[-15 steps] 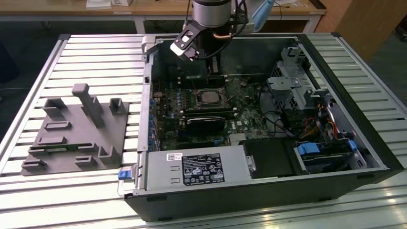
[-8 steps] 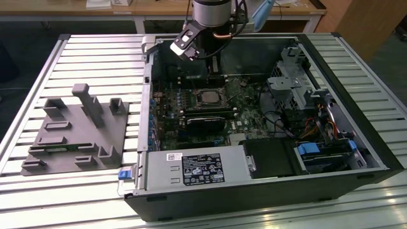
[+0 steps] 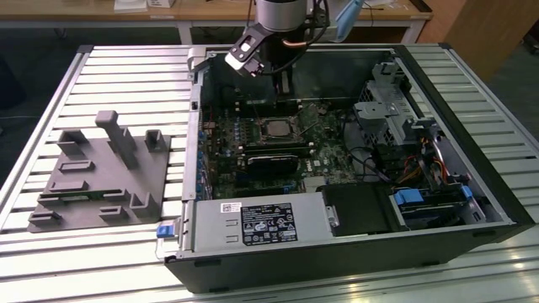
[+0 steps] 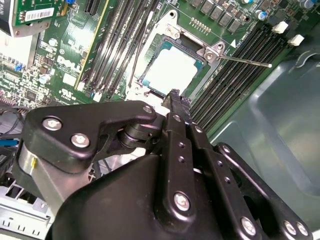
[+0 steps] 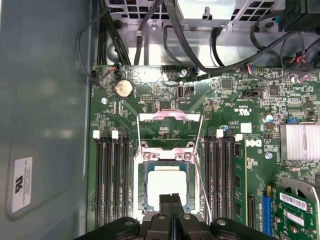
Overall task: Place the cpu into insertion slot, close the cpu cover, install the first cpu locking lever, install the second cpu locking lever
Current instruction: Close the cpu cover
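Cpu (image 5: pixel 166 186): pale silver square, flat in silver-rimmed insertion slot (image 5: pixel 141 175), black memory slots (image 5: pixel 112 180) either side. Green board (image 5: pixel 210 100) lies inside open black case (image 3: pixel 337 265). Gripper (image 5: pixel 171 197) over cpu, fingers clenched together, empty.

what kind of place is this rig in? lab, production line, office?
Most likely a robotics lab or test cell rather than a production line: an open computer case lies on a slotted aluminium table, a grey fixture plate sits beside it, and wooden benches stand behind.
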`<action>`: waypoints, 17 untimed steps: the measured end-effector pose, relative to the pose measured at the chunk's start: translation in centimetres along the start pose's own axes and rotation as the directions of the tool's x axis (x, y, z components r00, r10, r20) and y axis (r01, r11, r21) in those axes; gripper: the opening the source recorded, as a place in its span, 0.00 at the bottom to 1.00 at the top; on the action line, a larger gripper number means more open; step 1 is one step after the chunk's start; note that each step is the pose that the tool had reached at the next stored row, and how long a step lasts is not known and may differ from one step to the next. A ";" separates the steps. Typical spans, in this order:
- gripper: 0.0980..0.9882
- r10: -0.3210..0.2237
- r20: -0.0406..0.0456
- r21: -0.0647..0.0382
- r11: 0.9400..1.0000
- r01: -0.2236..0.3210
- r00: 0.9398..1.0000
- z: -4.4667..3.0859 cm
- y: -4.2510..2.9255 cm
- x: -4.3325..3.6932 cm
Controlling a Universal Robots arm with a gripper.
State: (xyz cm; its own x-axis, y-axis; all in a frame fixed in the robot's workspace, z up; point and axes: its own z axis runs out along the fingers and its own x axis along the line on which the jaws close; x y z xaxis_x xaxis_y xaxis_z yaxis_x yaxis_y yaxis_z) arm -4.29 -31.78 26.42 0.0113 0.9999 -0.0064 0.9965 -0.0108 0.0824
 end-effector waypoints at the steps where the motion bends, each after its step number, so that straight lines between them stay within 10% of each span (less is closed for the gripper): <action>1: 0.01 0.000 0.000 0.000 1.000 0.000 1.000 -0.05 0.00 0.00; 17: 0.01 0.000 0.000 0.000 1.000 0.000 1.000 0.04 1.19 0.01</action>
State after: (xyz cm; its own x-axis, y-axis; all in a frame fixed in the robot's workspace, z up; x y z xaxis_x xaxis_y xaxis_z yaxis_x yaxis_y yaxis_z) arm -3.10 -31.78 26.48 0.0113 0.9999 -0.0064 0.9965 -0.0107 0.0824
